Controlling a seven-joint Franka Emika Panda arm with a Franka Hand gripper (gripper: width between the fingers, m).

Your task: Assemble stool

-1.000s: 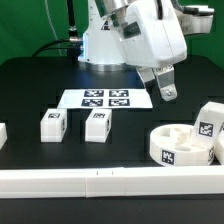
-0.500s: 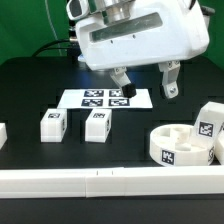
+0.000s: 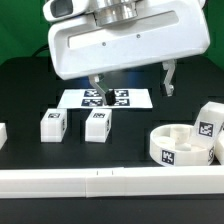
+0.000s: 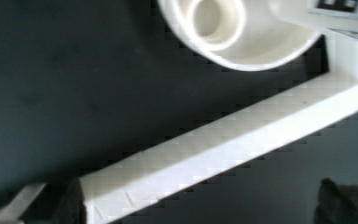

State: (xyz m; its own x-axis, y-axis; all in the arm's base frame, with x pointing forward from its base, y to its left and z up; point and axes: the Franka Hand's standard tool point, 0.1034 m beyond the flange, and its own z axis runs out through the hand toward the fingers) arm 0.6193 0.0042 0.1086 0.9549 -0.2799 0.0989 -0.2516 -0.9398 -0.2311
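Observation:
The round white seat disc (image 3: 182, 145) with inner sockets and a tag lies at the exterior view's right, near the front; it also shows in the wrist view (image 4: 233, 30). One leg block (image 3: 208, 122) stands against its far right side. Two more leg blocks (image 3: 52, 124) (image 3: 97, 125) stand left of centre. My gripper (image 3: 132, 86) hangs open and empty above the table's middle, in front of the marker board, fingers (image 3: 168, 78) spread wide apart. Its fingertips (image 4: 345, 200) show dark in the wrist view.
The marker board (image 3: 106, 99) lies flat behind the two leg blocks. A long white border rail (image 3: 110, 180) runs along the table's front edge; it also shows in the wrist view (image 4: 211, 145). Another white piece (image 3: 2, 134) sits at the exterior view's left edge.
The arm has swung toward the exterior view's left and turned, so the gripper's wide body now faces the camera. The fingers have stayed spread apart. The stool parts have not moved.

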